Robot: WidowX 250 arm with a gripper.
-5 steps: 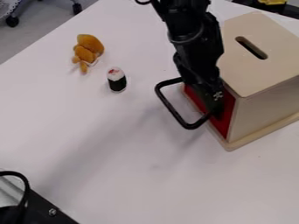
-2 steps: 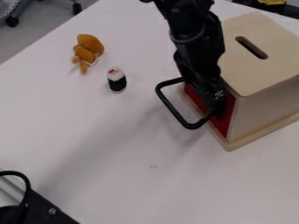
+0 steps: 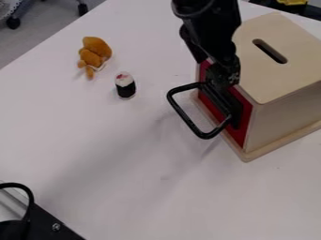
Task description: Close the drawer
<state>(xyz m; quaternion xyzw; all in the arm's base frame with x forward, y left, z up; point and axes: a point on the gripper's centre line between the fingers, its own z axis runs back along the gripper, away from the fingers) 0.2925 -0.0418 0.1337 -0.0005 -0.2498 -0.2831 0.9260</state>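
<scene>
The black gripper [image 3: 227, 105] hangs at the right of centre, in front of the red drawer front [image 3: 237, 133] and between the arms of its black loop handle [image 3: 180, 111]. The drawer front lies about flush with the near left side of the wooden box [image 3: 279, 115]. Part of the red panel is hidden behind the gripper, and the handle sticks out to the left over the white table.
A brown plush toy [image 3: 94, 54] lies at the upper left, with a small sushi piece [image 3: 125, 85] upright beside it. Black equipment [image 3: 37, 225] stands in the lower left corner. The white table [image 3: 125, 159] has its edge running diagonally at upper left.
The arm has moved up a little and tilted at its wrist, uncovering the upper left part of the red front. The box and the handle have not visibly moved.
</scene>
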